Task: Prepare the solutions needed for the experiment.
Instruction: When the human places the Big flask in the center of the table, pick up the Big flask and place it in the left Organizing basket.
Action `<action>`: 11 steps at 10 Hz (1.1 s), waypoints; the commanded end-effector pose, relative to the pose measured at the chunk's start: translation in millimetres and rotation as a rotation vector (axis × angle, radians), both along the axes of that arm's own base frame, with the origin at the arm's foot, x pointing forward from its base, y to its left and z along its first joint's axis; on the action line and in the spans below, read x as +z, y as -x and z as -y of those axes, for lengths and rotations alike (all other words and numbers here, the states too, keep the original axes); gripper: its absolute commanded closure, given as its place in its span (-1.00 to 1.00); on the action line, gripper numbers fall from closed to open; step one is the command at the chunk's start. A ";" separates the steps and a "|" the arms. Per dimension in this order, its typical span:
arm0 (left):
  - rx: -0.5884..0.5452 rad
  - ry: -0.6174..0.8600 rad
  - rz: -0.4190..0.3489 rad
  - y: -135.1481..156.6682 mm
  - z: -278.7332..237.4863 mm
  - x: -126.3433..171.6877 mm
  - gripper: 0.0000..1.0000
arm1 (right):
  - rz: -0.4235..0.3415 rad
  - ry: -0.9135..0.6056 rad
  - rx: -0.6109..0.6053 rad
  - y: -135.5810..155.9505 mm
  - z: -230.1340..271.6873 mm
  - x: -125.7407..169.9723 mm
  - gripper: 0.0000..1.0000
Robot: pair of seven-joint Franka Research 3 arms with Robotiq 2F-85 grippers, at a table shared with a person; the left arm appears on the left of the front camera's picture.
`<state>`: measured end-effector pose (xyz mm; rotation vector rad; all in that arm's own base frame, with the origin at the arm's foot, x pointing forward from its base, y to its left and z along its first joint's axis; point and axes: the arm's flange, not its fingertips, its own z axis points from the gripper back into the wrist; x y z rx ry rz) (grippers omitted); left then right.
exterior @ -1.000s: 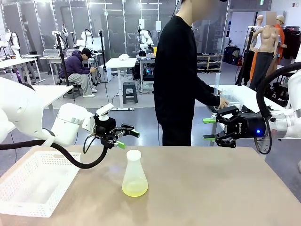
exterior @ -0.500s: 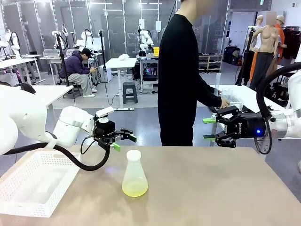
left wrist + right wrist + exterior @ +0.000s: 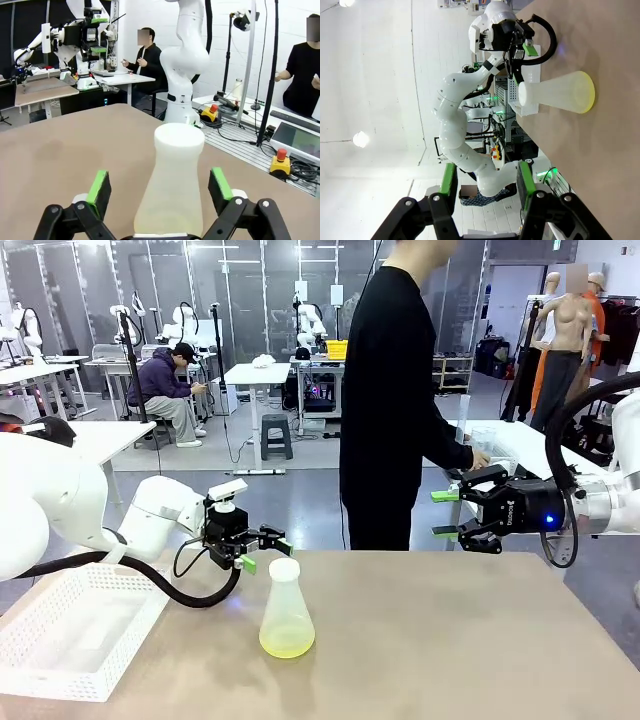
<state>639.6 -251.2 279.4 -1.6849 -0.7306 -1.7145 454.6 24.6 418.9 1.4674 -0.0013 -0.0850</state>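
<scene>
The solutions [image 3: 287, 642] lie as a shallow yellow-green layer in the capped flask [image 3: 286, 610] standing mid-table, just beside the wide-open, empty left gripper [image 3: 262, 548], while the right gripper [image 3: 446, 514], jaws parted and empty, hovers well apart high above the table, and a white basket [image 3: 60, 635] rests at the left.

a brown table [image 3: 450, 640] carries a capped flask [image 3: 286, 612] and white basket [image 3: 70, 630].

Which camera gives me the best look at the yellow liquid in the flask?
The front view: the solutions show as a shallow yellow-green layer at the base of the flask. The right wrist view shows the layer sideways and farther off. The left wrist view has the flask close, its liquid hard to tell.
</scene>
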 end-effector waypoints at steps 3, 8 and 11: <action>-0.007 -0.001 -0.002 2.1 2.9 -1.2 -1.00 | 0.002 0.003 0.007 0.9 0.4 0.8 -0.22; -0.010 -0.022 -0.010 -1.5 7.7 -6.9 -1.00 | 0.002 0.003 0.007 0.9 0.4 0.8 -0.22; -0.023 -0.014 -0.041 2.8 14.3 -23.9 -1.00 | 0.002 0.003 0.007 0.9 0.4 0.8 -0.22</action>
